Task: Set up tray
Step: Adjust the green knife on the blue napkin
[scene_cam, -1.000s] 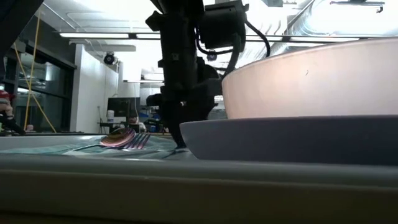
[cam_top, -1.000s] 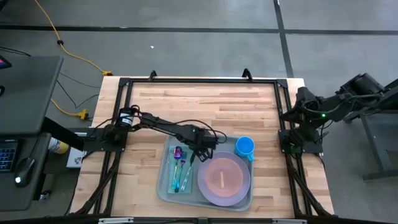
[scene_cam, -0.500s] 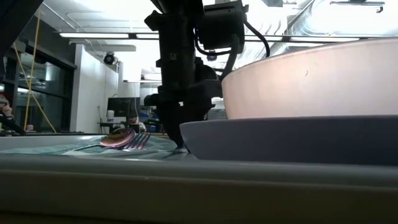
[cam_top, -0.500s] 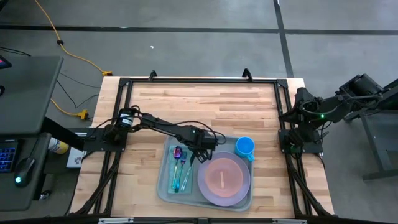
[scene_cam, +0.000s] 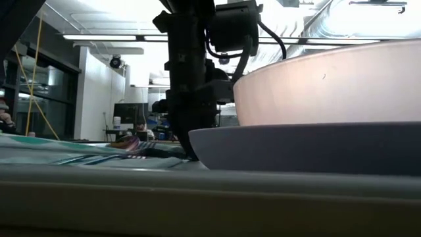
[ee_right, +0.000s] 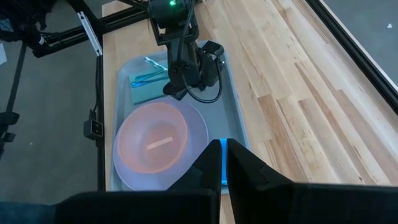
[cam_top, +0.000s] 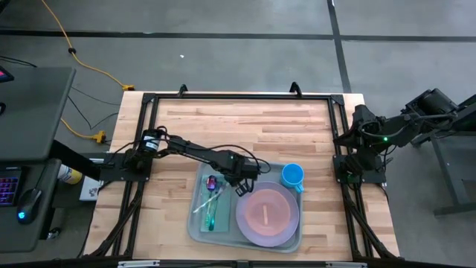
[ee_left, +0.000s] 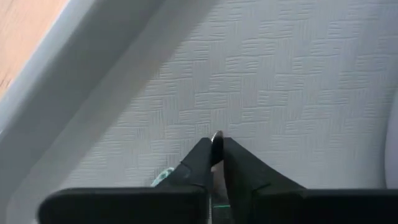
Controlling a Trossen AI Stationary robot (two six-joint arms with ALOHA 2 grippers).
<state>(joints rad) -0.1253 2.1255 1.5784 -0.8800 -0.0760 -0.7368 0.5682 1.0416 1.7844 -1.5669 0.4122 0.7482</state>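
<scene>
Bright even light; low view backlit, foreground blurred.

A grey concrete floor (cam_top: 245,45) crossed by dark seam lines surrounds the wooden table (cam_top: 245,126), with a yellow cable (cam_top: 82,63) trailing over it. A dark desk (cam_top: 30,112) stands at one side. Beyond the table, ceiling strip lights (scene_cam: 99,37), tall dark-framed windows (scene_cam: 26,99) and pale walls show.

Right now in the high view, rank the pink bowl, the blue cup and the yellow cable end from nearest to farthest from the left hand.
1. The pink bowl, on the tray just beside the left hand, is nearest.
2. The blue cup, at the tray's far right corner, is next.
3. The yellow cable end, off the table's left edge, is farthest.
</scene>
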